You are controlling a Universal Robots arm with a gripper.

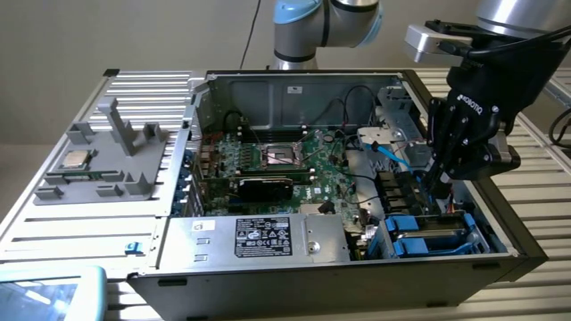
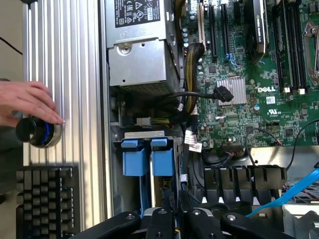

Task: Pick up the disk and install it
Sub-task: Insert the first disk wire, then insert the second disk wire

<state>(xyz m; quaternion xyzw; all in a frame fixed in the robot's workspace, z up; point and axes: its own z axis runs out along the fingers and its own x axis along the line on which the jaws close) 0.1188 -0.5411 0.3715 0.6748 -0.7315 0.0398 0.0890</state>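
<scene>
Claw (image 1: pixel 437 184) hangs above the drive bay at the exterior view's right, inside the open computer case (image 1: pixel 339 267). In the wrist view its black linkages (image 2: pixel 179 221) crowd together over the bay; the fingers are nearly together; whether they are clamped on anything cannot be told. The disk (image 1: pixel 428 235), in its bright blue carrier, sits in the bay at the case's near right corner, just below the claw. The motherboard (image 1: pixel 295 164) lies at centre, the silver power supply box (image 1: pixel 259 237) near left. A person's hand (image 2: pixel 27 102) rests on a black knob (image 2: pixel 37 132) beside a keyboard (image 2: pixel 47 199).
</scene>
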